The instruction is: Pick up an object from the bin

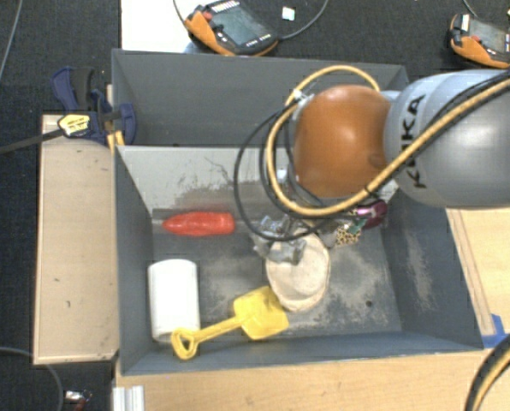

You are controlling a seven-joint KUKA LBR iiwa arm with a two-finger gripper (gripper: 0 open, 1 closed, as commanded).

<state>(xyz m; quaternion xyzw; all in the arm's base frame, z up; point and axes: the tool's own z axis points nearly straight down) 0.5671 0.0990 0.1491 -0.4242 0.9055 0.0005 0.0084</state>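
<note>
The pincer is being held low in the middle of the bin, under the orange cover of the wrist. Whether it is wide or narrow cannot be told.

At the left, a white roll is lying near the front wall, and a red long thing is lying behind it, apart. A yellow toy shovel is lying at the front. Its blade is just beside a pale round lump, and the pincer is being seen at the upper left edge of this lump.

In judgement, the lump is being approached. The pincer should be centred over it and opened wide before being closed, and the shovel blade should be kept out of the grip.
</note>
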